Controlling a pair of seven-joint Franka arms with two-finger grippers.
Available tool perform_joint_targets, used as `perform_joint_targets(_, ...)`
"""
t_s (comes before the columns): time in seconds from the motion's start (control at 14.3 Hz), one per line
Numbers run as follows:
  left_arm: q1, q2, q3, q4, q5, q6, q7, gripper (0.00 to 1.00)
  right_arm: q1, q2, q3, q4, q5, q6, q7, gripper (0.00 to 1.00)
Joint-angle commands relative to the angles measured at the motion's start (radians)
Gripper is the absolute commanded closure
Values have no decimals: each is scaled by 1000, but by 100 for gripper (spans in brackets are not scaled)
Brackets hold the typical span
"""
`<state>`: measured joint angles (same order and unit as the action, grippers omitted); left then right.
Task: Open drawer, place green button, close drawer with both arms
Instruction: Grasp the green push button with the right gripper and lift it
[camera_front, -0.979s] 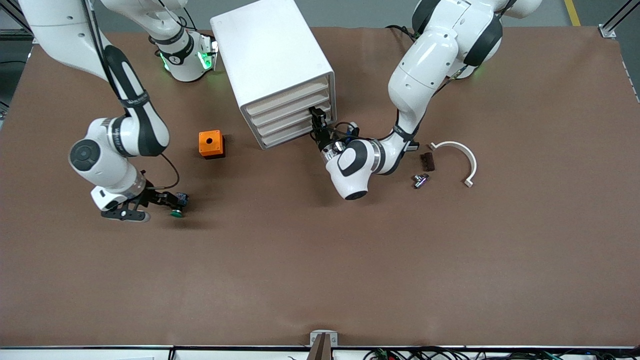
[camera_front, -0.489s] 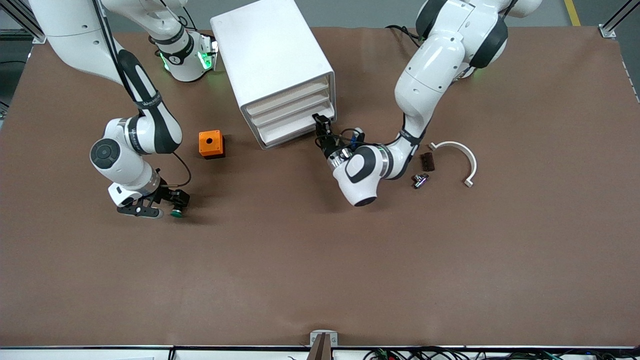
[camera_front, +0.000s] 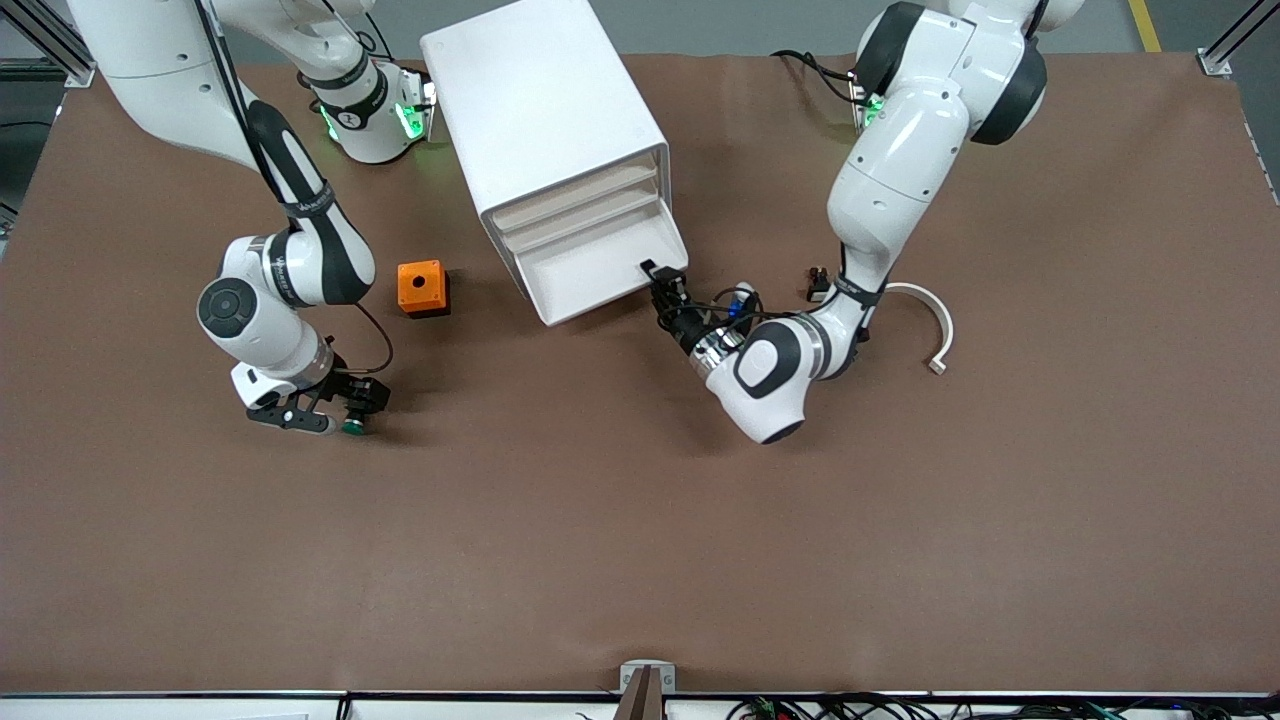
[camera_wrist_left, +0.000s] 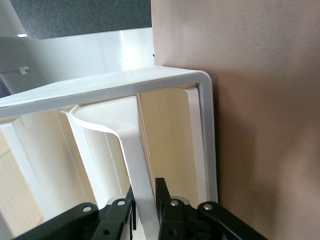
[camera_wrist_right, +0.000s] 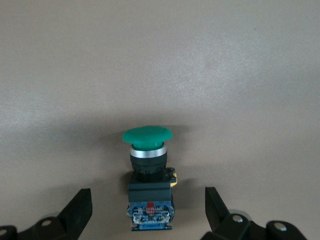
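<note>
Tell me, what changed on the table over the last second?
The left gripper, shut on the drawer, pulled it out toward the camera. The right gripper, jaws open, closed in around the button, which stayed on the table. The cabinet and orange box stayed put.

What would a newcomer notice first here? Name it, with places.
The big white cabinet between the arms' bases, its lowest drawer pulled out with the left gripper shut on its front edge. Toward the right arm's end of the table, the open right gripper flanks the green button, near the orange box.
</note>
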<state>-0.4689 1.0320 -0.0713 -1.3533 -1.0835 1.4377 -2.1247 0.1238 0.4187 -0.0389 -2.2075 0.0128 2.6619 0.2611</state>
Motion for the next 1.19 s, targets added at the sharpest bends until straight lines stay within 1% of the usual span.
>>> perform_joint_targets(0.0,41,-7,2,6,-21,7,5,82,7,3,-6,-17,-10,26,47,0)
perform_joint_targets(0.14,62,-9,11,8,-21,12,5,82,8,3,-6,-17,-10,26,76,0)
perform_joint_targets(0.28,79,-9,11,8,-21,18,5,82,17,8,-6,-17,-10,26,107,9)
perform_joint_targets(0.35,81,-9,11,8,-21,18,5,82,19,9,-6,-17,-10,26,119,16)
perform_joint_targets(0.42,81,-9,13,8,-21,18,5,82,25,9,-6,-17,-10,26,130,28)
perform_joint_targets(0.49,81,-9,13,8,-21,18,5,78,31,9,-6,-17,-10,26,130,40)
perform_joint_targets(0.56,81,-10,11,6,-21,18,5,64,30,9,-6,-17,-10,26,130,50)
perform_joint_targets(0.63,79,-9,13,8,-21,18,5,27,30,9,-6,-17,-10,26,133,64)
perform_joint_targets(0.7,79,-9,13,8,-19,18,6,0,30,9,-6,-18,-10,26,136,85)
perform_joint_targets(0.77,78,-9,13,10,-18,20,12,0,31,8,-6,-18,-10,26,147,100)
perform_joint_targets(0.91,81,-10,14,23,-9,21,43,0,31,6,-6,-17,-10,13,156,100)
perform_joint_targets(1.12,82,-30,34,43,34,21,159,0,48,-14,-4,-1,-10,-6,181,100)
